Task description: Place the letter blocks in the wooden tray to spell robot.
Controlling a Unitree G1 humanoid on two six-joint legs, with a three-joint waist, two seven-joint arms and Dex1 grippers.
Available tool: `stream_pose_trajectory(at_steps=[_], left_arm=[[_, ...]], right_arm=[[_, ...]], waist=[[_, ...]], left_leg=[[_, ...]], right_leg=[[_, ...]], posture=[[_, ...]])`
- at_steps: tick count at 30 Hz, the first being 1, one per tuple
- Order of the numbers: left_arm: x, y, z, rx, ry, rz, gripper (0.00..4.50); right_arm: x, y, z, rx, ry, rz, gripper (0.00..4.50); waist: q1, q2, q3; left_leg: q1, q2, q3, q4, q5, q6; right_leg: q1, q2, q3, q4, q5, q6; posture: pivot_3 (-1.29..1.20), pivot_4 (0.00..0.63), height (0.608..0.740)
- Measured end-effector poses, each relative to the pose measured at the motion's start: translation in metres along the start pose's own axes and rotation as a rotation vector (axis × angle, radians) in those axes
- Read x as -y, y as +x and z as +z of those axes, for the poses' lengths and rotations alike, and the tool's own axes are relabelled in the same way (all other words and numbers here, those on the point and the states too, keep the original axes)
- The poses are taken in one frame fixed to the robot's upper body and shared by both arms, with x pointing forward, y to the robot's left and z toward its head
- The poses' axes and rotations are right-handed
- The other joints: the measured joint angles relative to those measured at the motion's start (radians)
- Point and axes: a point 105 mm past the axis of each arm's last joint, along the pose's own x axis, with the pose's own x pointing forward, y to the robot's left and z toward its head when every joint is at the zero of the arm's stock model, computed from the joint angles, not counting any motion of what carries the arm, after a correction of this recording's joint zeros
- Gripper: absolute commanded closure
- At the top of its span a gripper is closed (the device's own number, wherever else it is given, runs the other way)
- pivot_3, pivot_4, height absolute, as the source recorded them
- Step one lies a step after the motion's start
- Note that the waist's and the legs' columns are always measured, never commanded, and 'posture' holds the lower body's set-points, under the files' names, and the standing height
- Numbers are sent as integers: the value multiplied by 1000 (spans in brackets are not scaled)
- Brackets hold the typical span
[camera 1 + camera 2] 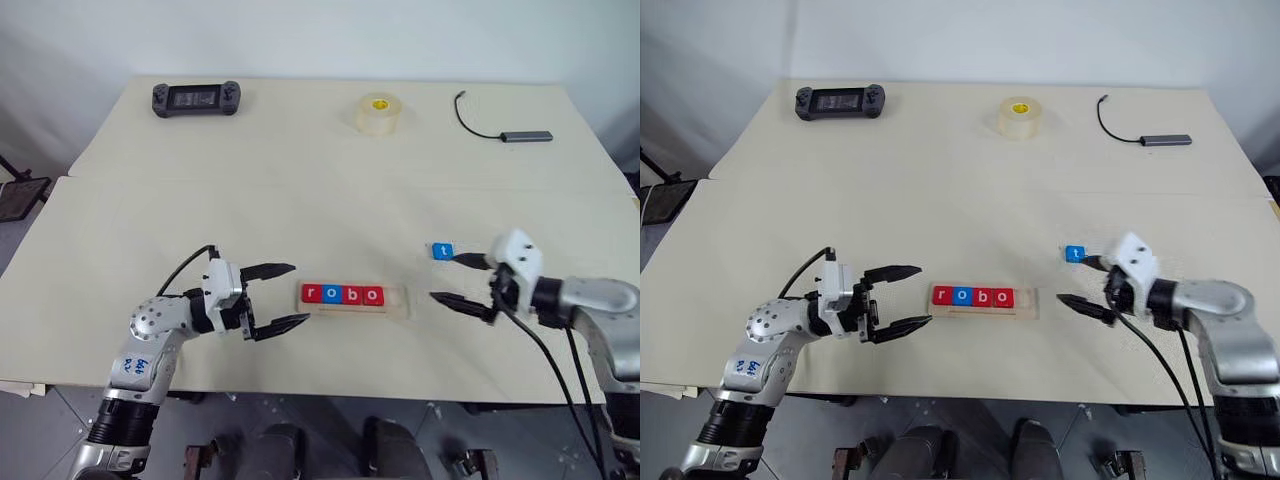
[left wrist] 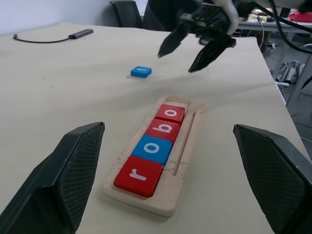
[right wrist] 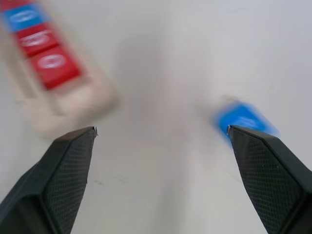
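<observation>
Blue t block lies just beside the right tool's spread, empty fingers

- The left pincer is held low over the counter, roughly level, its two black fingers spread wide and empty, aimed across toward the right
- The right pincer faces it from the other side, tipped slightly downward, fingers just as wide apart, gripping nothing

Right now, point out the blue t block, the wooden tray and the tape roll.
blue t block (image 1: 443,251), left eye view, its top face.
wooden tray (image 1: 396,298), left eye view, its bare right end.
tape roll (image 1: 379,114), left eye view, its side wall.
</observation>
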Motion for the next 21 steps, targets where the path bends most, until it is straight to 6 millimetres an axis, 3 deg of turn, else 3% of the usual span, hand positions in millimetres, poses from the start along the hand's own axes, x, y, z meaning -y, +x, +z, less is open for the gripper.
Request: stream_pose_trajectory(at_steps=[7, 10, 14, 21], left_arm=[[-8, 2, -1, 1, -10, -10, 0], [-11, 4, 1, 4, -4, -16, 0], [-13, 5, 1, 8, -6, -23, 0], [-15, 7, 2, 13, 1, -31, 0]], right_arm=[[6, -47, -37, 81, 61, -356, 27], [3, -55, -44, 95, 87, -453, 27], [-1, -45, -38, 115, 77, -444, 27], [11, 2, -7, 59, 198, -346, 27]], waist=[[-4, 1, 0], [-6, 1, -1], [-9, 2, -1], [-9, 2, -1]], left_leg=[[2, 0, 2, 0, 0, 0], [3, 1, 2, 0, 0, 0], [3, 1, 3, 0, 1, 0], [3, 1, 2, 0, 1, 1]], right_leg=[[0, 1, 2, 2, 0, 0], [0, 1, 3, 2, 0, 0], [0, 1, 4, 3, 0, 0], [-1, 0, 4, 4, 0, 0]], posture=[[0, 150, 740], [0, 150, 740], [0, 150, 740], [0, 150, 740]])
